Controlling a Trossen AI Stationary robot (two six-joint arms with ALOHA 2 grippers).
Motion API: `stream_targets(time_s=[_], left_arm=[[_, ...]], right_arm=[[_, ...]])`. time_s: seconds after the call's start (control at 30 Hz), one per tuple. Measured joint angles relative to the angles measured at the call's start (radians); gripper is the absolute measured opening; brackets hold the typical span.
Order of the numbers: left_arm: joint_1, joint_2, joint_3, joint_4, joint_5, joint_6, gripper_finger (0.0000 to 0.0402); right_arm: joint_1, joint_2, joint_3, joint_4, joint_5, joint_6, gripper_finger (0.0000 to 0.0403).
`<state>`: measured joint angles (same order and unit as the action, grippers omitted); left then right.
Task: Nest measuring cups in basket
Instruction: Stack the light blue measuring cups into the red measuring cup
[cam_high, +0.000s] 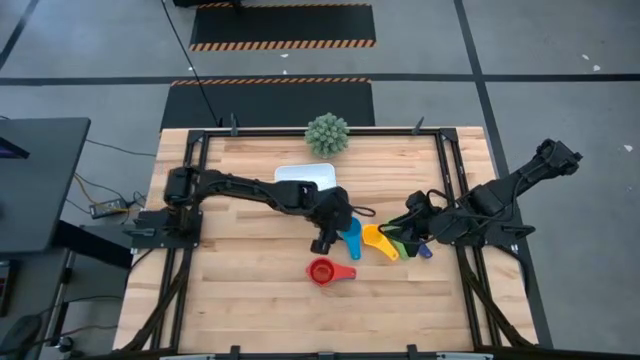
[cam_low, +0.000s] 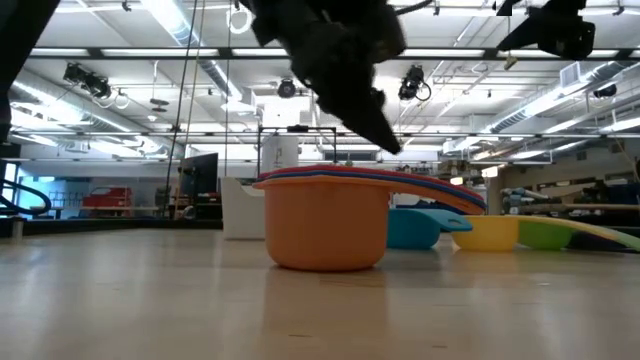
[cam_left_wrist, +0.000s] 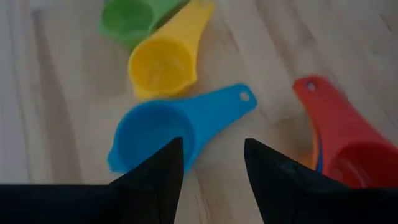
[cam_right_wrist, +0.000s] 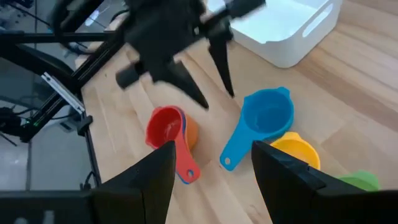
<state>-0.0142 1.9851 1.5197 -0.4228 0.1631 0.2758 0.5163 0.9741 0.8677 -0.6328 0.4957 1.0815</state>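
Observation:
A nested stack of cups, red in blue in orange (cam_high: 321, 270) (cam_low: 325, 225) (cam_right_wrist: 166, 130), stands on the table. The teal cup (cam_high: 350, 240) (cam_left_wrist: 152, 134) (cam_right_wrist: 267, 115), yellow cup (cam_high: 378, 242) (cam_left_wrist: 163, 68) and green cup (cam_high: 400, 246) (cam_left_wrist: 127, 18) lie in a row to the stack's right. The dark purple-blue cup (cam_high: 425, 251) peeks out under the right arm. The white basket (cam_high: 305, 176) (cam_right_wrist: 292, 31) sits farther back. My left gripper (cam_high: 323, 244) (cam_left_wrist: 211, 162) (cam_right_wrist: 212, 88) hangs open above the table by the teal cup's handle. My right gripper (cam_high: 405, 228) (cam_right_wrist: 214, 155) hovers open over the yellow and green cups.
A round spiky green ball plant (cam_high: 327, 134) stands at the table's far edge behind the basket. Black frame rails (cam_high: 455, 190) run along the table's sides. Bare wood lies in front of the stack, toward the near edge.

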Motion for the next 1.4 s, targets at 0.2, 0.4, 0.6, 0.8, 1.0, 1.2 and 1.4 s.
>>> stream_targets(time_s=[0.2, 0.4, 0.6, 0.8, 1.0, 1.2, 1.4], left_arm=[[-0.008, 0.133, 0.153, -0.139, -0.020, 0.072, 0.0176], [-0.007, 0.204, 0.206, -0.182, -0.094, 0.197, 0.0175], [-0.013, 0.234, 0.206, -0.211, -0.149, 0.306, 0.0173], [-0.008, 0.240, 0.206, -0.212, -0.178, 0.339, 0.0127], [-0.006, 0.250, 0.206, -0.230, -0.174, 0.365, 0.0051], [-0.012, 0.249, 0.220, -0.256, -0.165, 0.299, 0.0015], [-0.005, 0.252, 0.330, -0.419, -0.164, 0.148, 0.0013]], right_arm=[[0.001, -0.022, 0.000, 0.048, 0.000, 0.027, 0.0217], [0.001, -0.034, 0.002, 0.086, 0.000, 0.026, 0.0217], [0.001, -0.032, 0.002, 0.094, 0.001, 0.027, 0.0217], [0.005, -0.033, 0.002, 0.097, 0.015, 0.025, 0.0217], [0.005, -0.033, 0.002, 0.120, 0.025, 0.026, 0.0217], [0.006, -0.033, 0.002, 0.140, 0.027, 0.023, 0.0217], [0.014, -0.066, 0.001, 0.126, -0.006, 0.013, 0.0217]])
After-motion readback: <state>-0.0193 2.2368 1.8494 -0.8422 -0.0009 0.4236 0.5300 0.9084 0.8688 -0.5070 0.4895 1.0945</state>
